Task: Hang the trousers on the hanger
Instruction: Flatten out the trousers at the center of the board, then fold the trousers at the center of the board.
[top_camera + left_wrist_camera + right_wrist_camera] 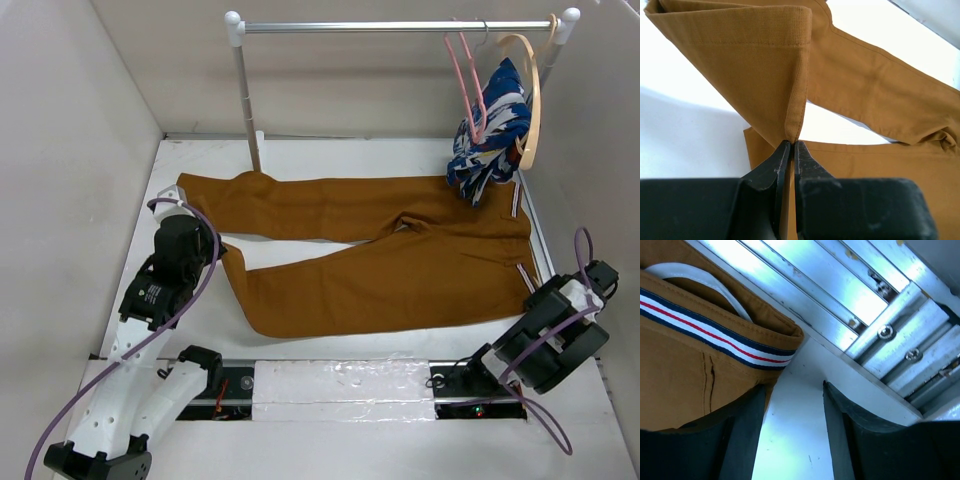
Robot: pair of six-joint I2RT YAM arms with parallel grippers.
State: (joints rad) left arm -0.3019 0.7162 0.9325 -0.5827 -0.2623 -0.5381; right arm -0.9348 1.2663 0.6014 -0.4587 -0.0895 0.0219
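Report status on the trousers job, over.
Left pincer shut on trousers, at a leg hem. Right pincer open beside waistband, empty. Hanger on rail, patterned garment right beside it.

Left jaws together, right jaws apart

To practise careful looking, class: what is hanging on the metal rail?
A pink hanger and a pale wooden hanger hang on the rail. A blue and white garment hangs between them, so which hanger carries it cannot be seen.
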